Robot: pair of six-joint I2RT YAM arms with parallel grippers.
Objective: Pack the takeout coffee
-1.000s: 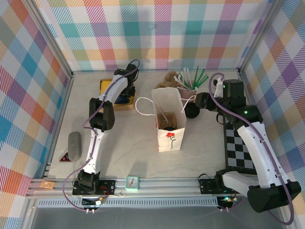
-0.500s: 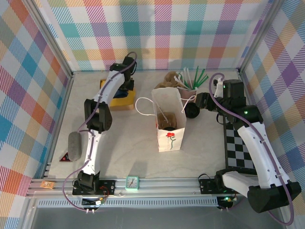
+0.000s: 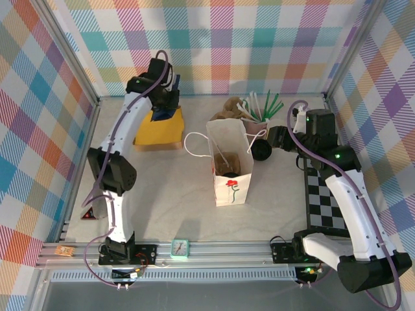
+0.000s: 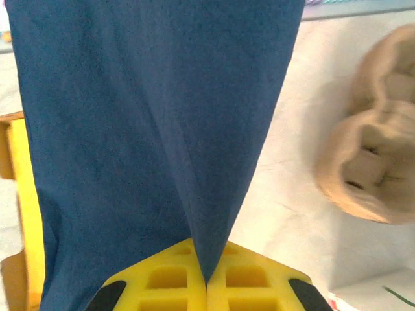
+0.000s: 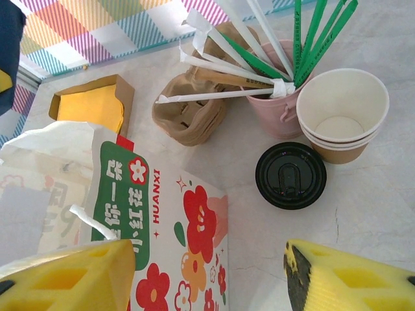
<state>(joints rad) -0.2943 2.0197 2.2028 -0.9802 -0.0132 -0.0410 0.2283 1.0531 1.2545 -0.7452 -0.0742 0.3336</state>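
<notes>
A round black lid point(image 5: 290, 175) sits on the table right of the flowered paper bag point(image 5: 162, 220), also seen as the lid point(image 3: 261, 150) beside the bag point(image 3: 230, 162). I see it from above, so what lies under it is hidden, and I cannot tell whether it is the takeout coffee. My right gripper point(image 5: 207, 278) hovers open over the gap between bag and lid, fingers apart, nothing between them; it is the right gripper point(image 3: 268, 138). My left gripper point(image 4: 207, 278) is shut on a blue cloth point(image 4: 155, 129), raised at the back left as the left gripper point(image 3: 165, 91).
Stacked unlidded brown cups point(image 5: 342, 116) and a pink holder of straws point(image 5: 275, 110) stand behind the lid. A brown pulp carrier point(image 5: 191, 113) lies beside them. A cardboard box with yellow contents point(image 3: 159, 128) is at back left. A checkered mat point(image 3: 324, 201) lies right.
My left arm has risen and swung back toward the rear wall with the blue cloth, baring the yellow contents of the box. The right gripper has barely moved.
</notes>
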